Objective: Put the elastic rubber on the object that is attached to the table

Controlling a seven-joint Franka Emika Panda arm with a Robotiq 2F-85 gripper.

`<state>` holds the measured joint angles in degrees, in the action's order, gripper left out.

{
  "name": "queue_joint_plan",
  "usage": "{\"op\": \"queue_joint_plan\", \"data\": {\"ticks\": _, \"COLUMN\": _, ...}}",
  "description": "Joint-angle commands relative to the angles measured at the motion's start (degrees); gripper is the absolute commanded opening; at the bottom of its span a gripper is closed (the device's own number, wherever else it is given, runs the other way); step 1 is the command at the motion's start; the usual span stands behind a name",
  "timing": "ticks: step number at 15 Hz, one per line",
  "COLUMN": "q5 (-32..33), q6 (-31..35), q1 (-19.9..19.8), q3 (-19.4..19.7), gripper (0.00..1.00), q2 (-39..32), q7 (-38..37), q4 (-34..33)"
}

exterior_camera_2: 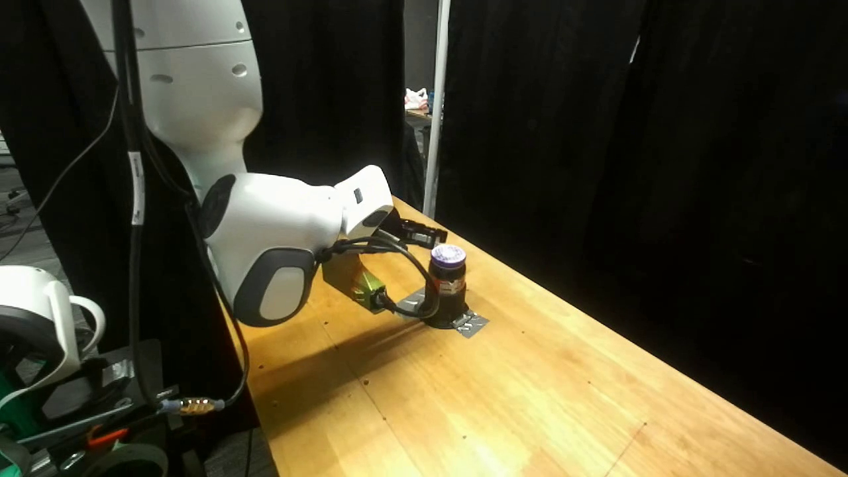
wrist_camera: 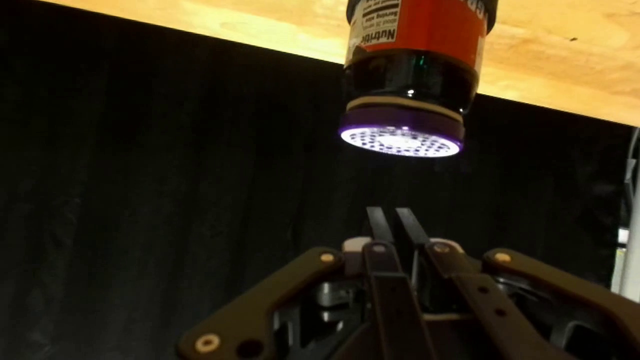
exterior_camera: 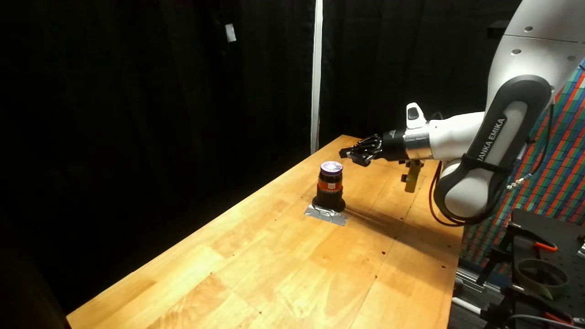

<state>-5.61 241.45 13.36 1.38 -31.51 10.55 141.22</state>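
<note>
Going left to right in an exterior view: jar [exterior_camera: 330,186] upright, silver tape [exterior_camera: 329,218] at its base on the surface [exterior_camera: 274,256]. Tan rubber band [wrist_camera: 405,102] circles it just under the purple lid [wrist_camera: 401,130], per wrist view. Then fingers [exterior_camera: 362,160]: near band but apart, nearly together, slim gap between tips.

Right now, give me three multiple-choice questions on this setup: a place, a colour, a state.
1. Where is the band?
A) On the jar, just under its lid
B) On top of the lid
C) Loose, off the jar

2. What colour is the lid's side?
A) Green
B) Yellow
C) Purple

3. How is the jar placed?
A) Upside down
B) Upright
C) On its side

1 A: the wrist view shows it between lid and label.
2 C: the side shows purple in the wrist view.
3 B: both exterior views show the lid uppermost.
</note>
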Motion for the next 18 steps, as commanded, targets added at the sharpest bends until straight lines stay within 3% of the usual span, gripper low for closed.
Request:
{"op": "queue_joint_plan", "data": {"ticks": 1, "q5": -8.4, "q6": -2.2, "q1": 1.8, "q3": -0.9, "gripper": 0.37, "q2": 4.1, "q7": 4.1, "q4": 4.4}}
{"op": "queue_joint_plan", "data": {"ticks": 5, "q5": -25.8, "q6": -20.1, "q1": 7.5, "q3": 0.5, "gripper": 0.67, "q2": 15.5, "q7": 13.4, "q4": 7.7}}
{"op": "queue_joint_plan", "data": {"ticks": 7, "q5": -35.9, "q6": -29.4, "q1": 15.9, "q3": 8.8, "gripper": 0.83, "q2": 19.1, "q7": 19.7, "q4": 5.7}}
{"op": "queue_joint_plan", "data": {"ticks": 9, "q5": -45.9, "q6": -33.5, "q1": 22.6, "q3": 15.4, "gripper": 0.96, "q2": 19.9, "q7": 27.2, "q4": 4.3}}
{"op": "queue_joint_plan", "data": {"ticks": 12, "q5": -60.8, "q6": -35.6, "q1": 30.0, "q3": 21.2, "gripper": 1.0, "q2": 19.9, "q7": 38.5, "q4": 2.5}}
{"op": "queue_joint_plan", "data": {"ticks": 16, "q5": -79.9, "q6": -34.1, "q1": 35.0, "q3": 21.9, "gripper": 1.0, "q2": 20.8, "q7": 52.6, "q4": 0.0}}
{"op": "queue_joint_plan", "data": {"ticks": 17, "q5": -73.3, "q6": -35.1, "q1": 32.9, "q3": 21.3, "gripper": 1.0, "q2": 19.8, "q7": 46.3, "q4": 1.9}}
{"op": "queue_joint_plan", "data": {"ticks": 18, "q5": -74.6, "q6": -35.2, "q1": 33.4, "q3": 21.2, "gripper": 1.0, "q2": 19.8, "q7": 47.5, "q4": 1.7}}
